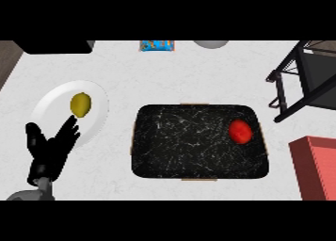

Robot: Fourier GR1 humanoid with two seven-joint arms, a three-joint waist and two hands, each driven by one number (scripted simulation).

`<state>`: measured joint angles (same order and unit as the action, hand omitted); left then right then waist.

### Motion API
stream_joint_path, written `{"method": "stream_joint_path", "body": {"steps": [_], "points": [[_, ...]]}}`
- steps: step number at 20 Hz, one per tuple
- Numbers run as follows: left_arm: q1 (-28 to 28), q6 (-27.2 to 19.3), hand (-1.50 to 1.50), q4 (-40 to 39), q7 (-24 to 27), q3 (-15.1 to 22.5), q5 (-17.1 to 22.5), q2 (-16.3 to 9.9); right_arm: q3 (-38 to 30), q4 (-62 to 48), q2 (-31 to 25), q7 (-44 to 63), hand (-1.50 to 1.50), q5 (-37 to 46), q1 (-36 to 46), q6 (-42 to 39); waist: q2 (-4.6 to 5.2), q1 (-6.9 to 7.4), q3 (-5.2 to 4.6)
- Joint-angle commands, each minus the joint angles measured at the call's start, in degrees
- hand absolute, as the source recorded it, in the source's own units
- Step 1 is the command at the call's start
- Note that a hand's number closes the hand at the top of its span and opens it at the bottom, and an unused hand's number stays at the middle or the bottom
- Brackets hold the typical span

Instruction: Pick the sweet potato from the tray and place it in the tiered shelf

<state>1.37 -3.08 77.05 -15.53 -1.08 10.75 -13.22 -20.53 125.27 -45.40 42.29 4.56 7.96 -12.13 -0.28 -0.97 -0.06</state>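
A red, rounded sweet potato (240, 131) lies on the right side of a black marbled tray (191, 146) in the middle of the counter. The black-framed tiered shelf (310, 77) stands at the upper right, partly cut off by the view's edge. My left hand (51, 147) rests open at the lower left, fingers straight and pointing up, its fingertips over the middle of a white plate. It is far from the tray and holds nothing. My right hand does not show.
A white plate (56, 101) at the left carries a yellow lemon (81, 104). A red box (324, 167) sits at the right edge below the shelf. A blue packet (157, 45), a grey round object (211, 44) and a dark block (56, 45) line the far edge.
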Motion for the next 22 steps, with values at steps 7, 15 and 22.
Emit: {"method": "stream_joint_path", "body": {"steps": [7,15,22], "points": [[-0.8,1.4,0.0,3.2,-2.3,0.2,0.0,0.3,-11.1,-20.5,-13.3,2.3,1.5,-9.3,17.2,-6.3,0.33,1.71,0.01],[1.3,1.6,0.0,-1.8,0.7,-0.4,-1.3,1.9,-5.4,-41.1,-16.9,-11.1,1.5,-4.7,24.6,-9.4,0.46,1.74,0.03],[1.9,1.7,0.0,2.0,-2.9,-0.6,-1.2,1.0,1.1,-57.2,-17.8,-27.3,1.5,3.8,28.8,-9.8,0.63,2.54,0.09]]}}
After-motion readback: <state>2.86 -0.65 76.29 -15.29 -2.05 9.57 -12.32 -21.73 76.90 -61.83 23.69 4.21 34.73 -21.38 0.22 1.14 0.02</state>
